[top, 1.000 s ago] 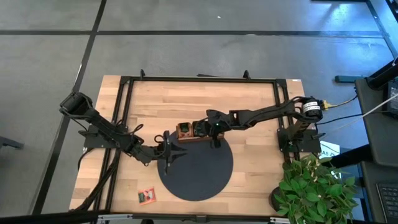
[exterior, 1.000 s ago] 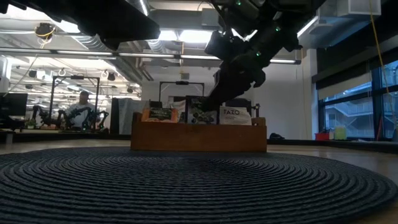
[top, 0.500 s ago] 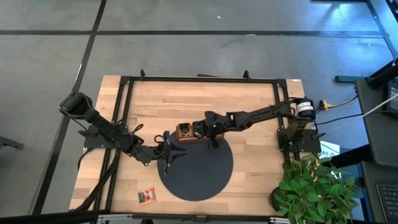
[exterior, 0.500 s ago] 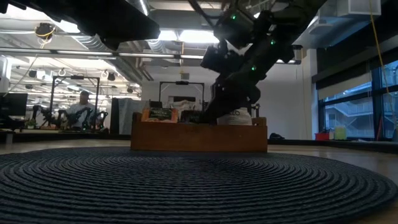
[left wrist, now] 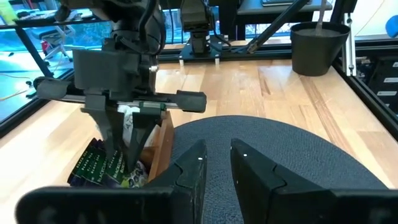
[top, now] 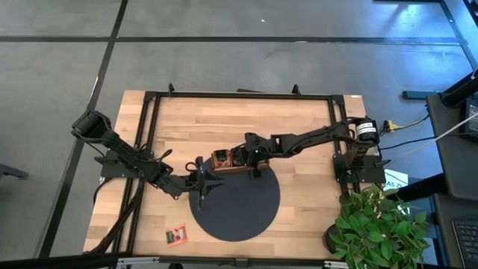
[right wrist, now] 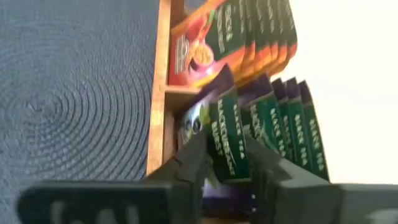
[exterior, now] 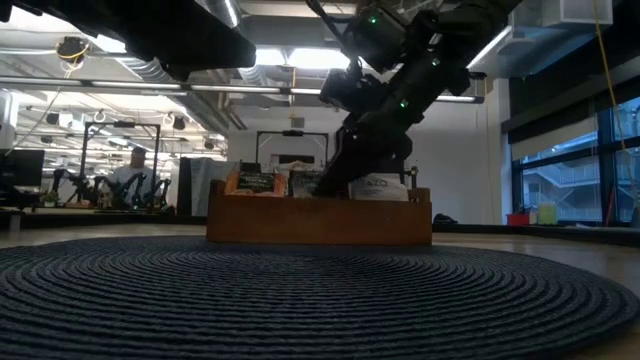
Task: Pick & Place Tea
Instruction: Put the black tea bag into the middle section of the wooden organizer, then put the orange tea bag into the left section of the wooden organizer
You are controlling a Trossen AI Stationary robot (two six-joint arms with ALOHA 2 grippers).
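Observation:
A long wooden tray (top: pixel 216 169) stands on the far edge of the round dark mat (top: pixel 239 205). It holds upright tea sachets: orange-red ones (right wrist: pixel 205 50), dark green and purple ones (right wrist: pixel 280 118), and white ones (exterior: pixel 380 186). My right gripper (right wrist: pixel 227 165) reaches slanting down into the tray's middle compartment. Its fingers are apart on either side of one dark sachet (right wrist: pixel 227 140). My left gripper (left wrist: pixel 214 165) hovers over the mat's left edge (top: pixel 208 184), near the tray's left end. It is open, with nothing between its fingers. My right gripper's fingers (right wrist: pixel 193 158) flank the upper part of one dark sachet (right wrist: pixel 225 149), coming slanting down from the table's right. The sachet stands among the others in the tray. I cannot tell whether the fingers touch it.
One loose orange-red sachet (top: pixel 176 236) lies on the bare wood near the table's front left. A potted plant (top: pixel 377 228) stands at the front right corner. Black frame rails (top: pixel 239 95) run along the table's edges.
My right gripper has gone down a little into the tray's middle compartment. The dark sachet that stood up tall in front of it now sits lower among the others.

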